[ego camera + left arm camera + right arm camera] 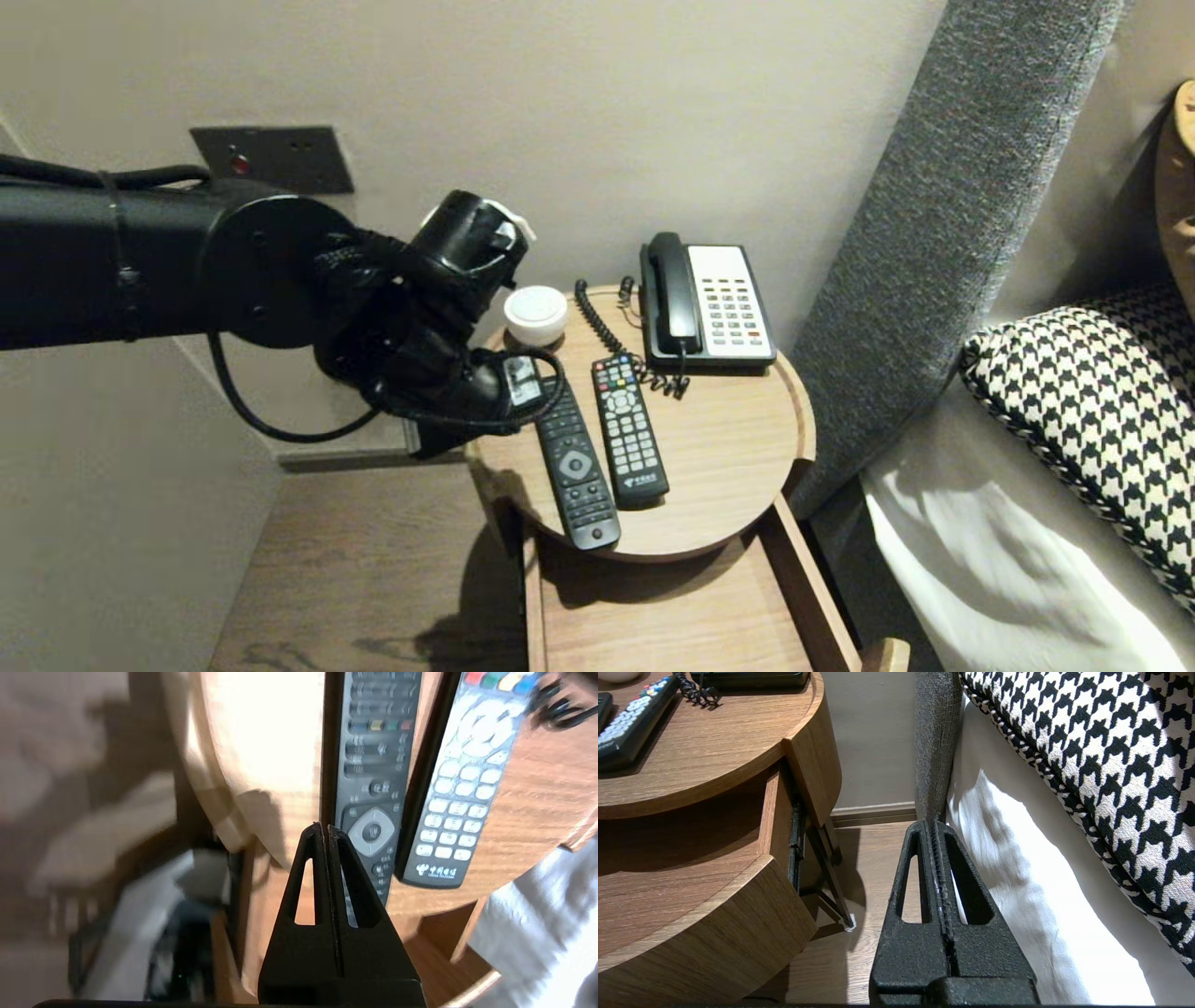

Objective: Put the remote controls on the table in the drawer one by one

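The left gripper (324, 828) is held over the left part of the round desk (738, 448), with its fingers pressed together and nothing between them. The nearest thing is the left remote (574, 467), which lies lengthwise from far to near, its near end at the desk's near rim. The right remote (630, 434) lies just beside it and roughly parallel.

In the left wrist view the fingertips are seen over the left edge of the left remote, near its round navigation pad. If that remote is to be taken, the fingers would first have to be parted and then centred across its narrow width. They are best brought down at the far half, where the gap to the right remote looks widest. The right-hand finger should be slid in carefully, so that the neighbouring remote is not pushed towards the telephone (709, 303). The near overhang above the open drawer (653, 607) could be used for a grip from the end.

The right gripper (934, 823) is parked low beside the bed (1017, 882), its fingers together and empty.

In the head view the far end of the left remote is covered by the left wrist, and the fingertips are hard to pick out there. It cannot be told how high the fingers stand above the remote, nor whether the two remotes touch. A small white round object (535, 315) is partly hidden behind the arm.
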Robot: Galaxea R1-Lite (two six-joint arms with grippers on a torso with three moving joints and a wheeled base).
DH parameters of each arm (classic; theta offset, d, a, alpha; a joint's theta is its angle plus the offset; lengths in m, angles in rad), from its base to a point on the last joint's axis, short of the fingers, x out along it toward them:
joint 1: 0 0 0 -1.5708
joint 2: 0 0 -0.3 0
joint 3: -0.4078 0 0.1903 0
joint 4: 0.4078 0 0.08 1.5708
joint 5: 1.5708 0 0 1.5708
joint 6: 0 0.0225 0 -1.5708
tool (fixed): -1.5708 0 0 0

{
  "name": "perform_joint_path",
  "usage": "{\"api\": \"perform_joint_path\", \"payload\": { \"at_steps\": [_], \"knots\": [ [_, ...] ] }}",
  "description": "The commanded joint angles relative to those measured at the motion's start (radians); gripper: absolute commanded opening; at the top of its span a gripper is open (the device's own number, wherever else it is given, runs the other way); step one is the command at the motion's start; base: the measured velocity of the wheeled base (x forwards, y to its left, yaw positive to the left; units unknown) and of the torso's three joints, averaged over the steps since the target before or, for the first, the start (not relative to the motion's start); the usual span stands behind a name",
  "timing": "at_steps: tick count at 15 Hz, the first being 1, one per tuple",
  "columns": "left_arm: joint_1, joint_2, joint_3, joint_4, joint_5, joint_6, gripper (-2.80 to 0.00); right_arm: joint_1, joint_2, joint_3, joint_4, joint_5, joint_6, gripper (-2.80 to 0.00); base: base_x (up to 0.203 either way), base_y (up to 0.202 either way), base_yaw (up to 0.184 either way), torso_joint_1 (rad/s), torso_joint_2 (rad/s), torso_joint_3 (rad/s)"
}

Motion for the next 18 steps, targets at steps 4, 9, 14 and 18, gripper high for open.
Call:
{"api": "perform_joint_path", "payload": {
  "at_steps": [4,9,14,18],
  "knots": [
    [-0.038,0.167,-0.159,0.108,-0.021,-0.071,-2.80,0.000,0.000,0.040,-0.001,0.000,0.000,-2.80,0.000,0.000,0.000,0.000,0.00,0.000],
    [-0.055,0.188,-0.218,0.102,0.011,-0.133,0.00,0.000,0.000,0.040,-0.001,0.000,0.001,-2.80,0.000,0.000,0.000,0.000,0.00,0.000],
    [-0.056,0.220,-0.231,0.095,0.021,-0.148,0.00,0.000,0.000,0.040,-0.001,0.000,0.000,-2.80,0.000,0.000,0.000,0.000,0.00,0.000],
    [-0.061,0.275,-0.244,0.091,0.063,-0.148,0.00,0.000,0.000,0.040,-0.001,0.000,0.001,-2.80,0.000,0.000,0.000,0.000,0.00,0.000]
  ]
}}
